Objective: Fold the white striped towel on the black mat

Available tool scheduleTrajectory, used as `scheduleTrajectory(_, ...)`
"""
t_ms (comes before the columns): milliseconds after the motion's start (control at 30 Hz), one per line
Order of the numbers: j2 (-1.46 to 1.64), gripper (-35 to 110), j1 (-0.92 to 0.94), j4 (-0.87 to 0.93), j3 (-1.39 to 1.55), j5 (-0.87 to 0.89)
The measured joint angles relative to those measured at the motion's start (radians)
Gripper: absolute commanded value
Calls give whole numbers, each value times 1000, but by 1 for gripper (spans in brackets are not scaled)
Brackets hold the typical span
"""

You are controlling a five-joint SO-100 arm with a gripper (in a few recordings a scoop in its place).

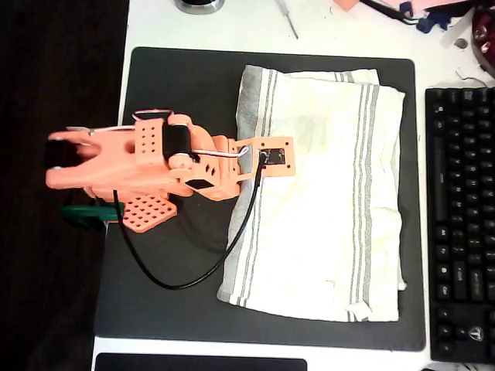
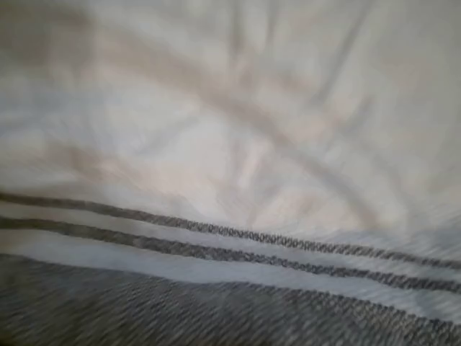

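Towel (image 1: 325, 209) lies spread on the mat (image 1: 178, 85), reaching from right under the end effector (image 1: 267, 158) out ahead of it toward the keyboard (image 1: 460, 224). Its left hem and grey stripes sit directly below the tip in the overhead view. Wrist view is blurred cloth and stripes at close range, so you're low over that hem. I can't tell whether the end effector is open or closed; the jaws are hidden under the camera mount.

Handling, my read: soft, light, limp cloth. It'll drape and drag, won't hold shape, and the wrinkled middle may bunch if you push it. Pinch the striped hem just beneath the tip, or a corner on that side. Take one layer only, then lift and carry it over toward the far edge. The top-right corner already looks doubled over, so watch for grabbing two layers.

Mat looks matte and flat, so it should grip the cloth somewhat. Desk around it is white. Keyboard sits beyond the towel's far edge, clutter past the mat's top edge. Black cable (image 1: 193, 274) trails behind the end effector across the mat; keep it off the fold.
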Motion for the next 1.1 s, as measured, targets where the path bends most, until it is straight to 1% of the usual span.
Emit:
scheduleTrajectory(100, -150, 0, -29, 12, -130, -5)
scheduleTrajectory(233, -353, 0, -110, 141, -350, -3)
scheduleTrajectory(333, -515, 0, -186, 225, -523, 40)
scheduleTrajectory(433, -624, 0, -261, 253, -649, 89)
scheduleTrajectory(500, -699, 0, -318, 256, -709, 123)
scheduleTrajectory(567, -775, 0, -365, 258, -790, 193)
scheduleTrajectory(667, -897, 0, -448, 218, -893, 275)
scheduleTrajectory(833, -1078, 2, -543, 140, -983, 376)
scheduleTrajectory(933, -1212, 4, -568, 121, -1037, 426)
scheduleTrajectory(1100, -1454, 5, -574, 109, -1213, 497)
